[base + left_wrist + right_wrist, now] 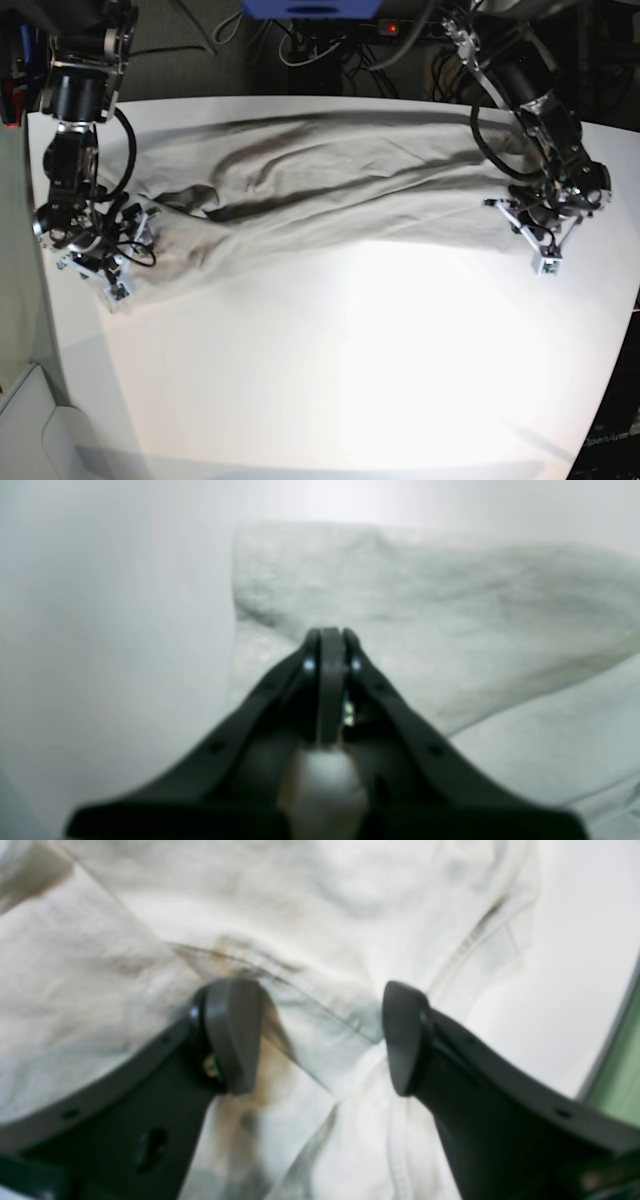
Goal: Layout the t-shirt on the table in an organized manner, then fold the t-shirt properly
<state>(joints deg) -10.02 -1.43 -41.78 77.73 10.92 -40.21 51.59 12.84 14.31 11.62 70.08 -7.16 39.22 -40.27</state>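
The light grey-beige t-shirt [330, 190] lies stretched in a long wrinkled band across the far half of the white table [350, 350]. My left gripper [520, 215] is at the shirt's right end. In the left wrist view it [330, 635] is shut, its tips pinching a fold near the cloth's [425, 605] edge. My right gripper [125, 255] is at the shirt's left end. In the right wrist view it [320, 1040] is open, its fingers [232, 1035] straddling a seamed, bunched part of the shirt [310, 940] without gripping it.
Cables and a power strip [330, 40] lie beyond the table's far edge. The table's edge [607, 1040] runs close to my right gripper, with green floor beyond it. Bare tabletop [100, 630] lies beside the shirt's end.
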